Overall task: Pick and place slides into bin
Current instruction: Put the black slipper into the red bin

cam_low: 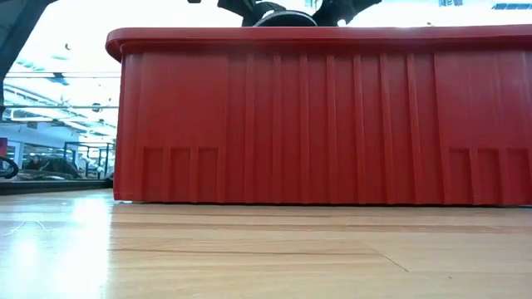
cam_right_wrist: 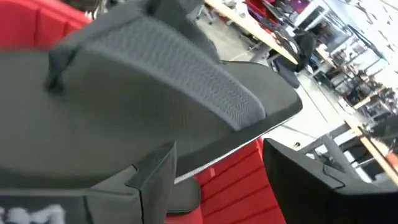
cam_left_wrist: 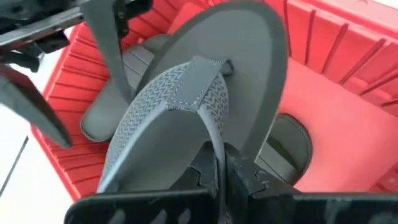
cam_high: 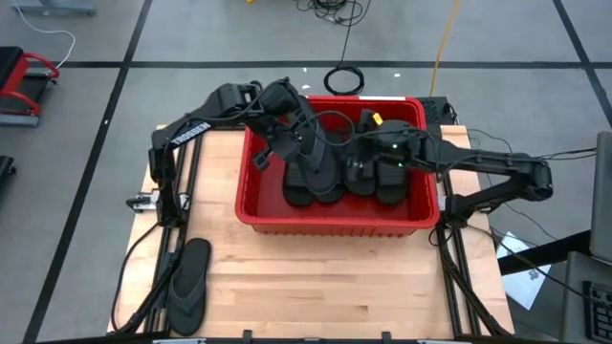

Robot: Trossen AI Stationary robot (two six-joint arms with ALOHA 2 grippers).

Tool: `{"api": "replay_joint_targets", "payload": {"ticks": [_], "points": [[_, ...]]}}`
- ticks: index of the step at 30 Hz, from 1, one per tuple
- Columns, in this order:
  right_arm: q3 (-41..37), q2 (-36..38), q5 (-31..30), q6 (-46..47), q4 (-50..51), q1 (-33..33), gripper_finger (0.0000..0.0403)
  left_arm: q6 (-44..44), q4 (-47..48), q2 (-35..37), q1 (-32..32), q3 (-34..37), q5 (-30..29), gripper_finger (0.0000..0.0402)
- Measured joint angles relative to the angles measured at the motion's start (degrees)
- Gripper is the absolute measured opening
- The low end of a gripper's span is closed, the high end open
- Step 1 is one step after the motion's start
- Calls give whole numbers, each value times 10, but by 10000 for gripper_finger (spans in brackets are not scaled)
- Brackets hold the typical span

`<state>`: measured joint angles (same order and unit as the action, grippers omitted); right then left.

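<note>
Red bin (cam_low: pixel 324 116) wall fills the low view, hiding its contents. High view alone shows one flip-flop (cam_high: pixel 188 284) at the table's (cam_high: pixel 335 287) front-left corner. Left gripper (cam_left_wrist: pixel 217 177) is clamped on a thong flip-flop's (cam_left_wrist: pixel 193 106) strap over the bin; right gripper (cam_right_wrist: pixel 217 180) is parted at the same one.

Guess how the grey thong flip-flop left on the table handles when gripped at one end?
Probably floppy: the grey thong flip-flop is a thin flat rubber sole, so a grip at one end would likely let it droop. Likely light for its size. It lies flat on the wooden table, so it shouldn't roll; its thin edge may be awkward for a pincer to get under.
</note>
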<state>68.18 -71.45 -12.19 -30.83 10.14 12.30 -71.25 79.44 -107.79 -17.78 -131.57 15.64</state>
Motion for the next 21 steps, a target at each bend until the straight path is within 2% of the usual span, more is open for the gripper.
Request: {"api": "replay_joint_targets", "payload": {"ticks": [11,21], "points": [[0,-16,3,-88,-43,-4,230,18,-14,2,-2,46,25,0],[-3,-25,33,-95,-18,-4,230,17,-32,1,-10,47,25,0]]}}
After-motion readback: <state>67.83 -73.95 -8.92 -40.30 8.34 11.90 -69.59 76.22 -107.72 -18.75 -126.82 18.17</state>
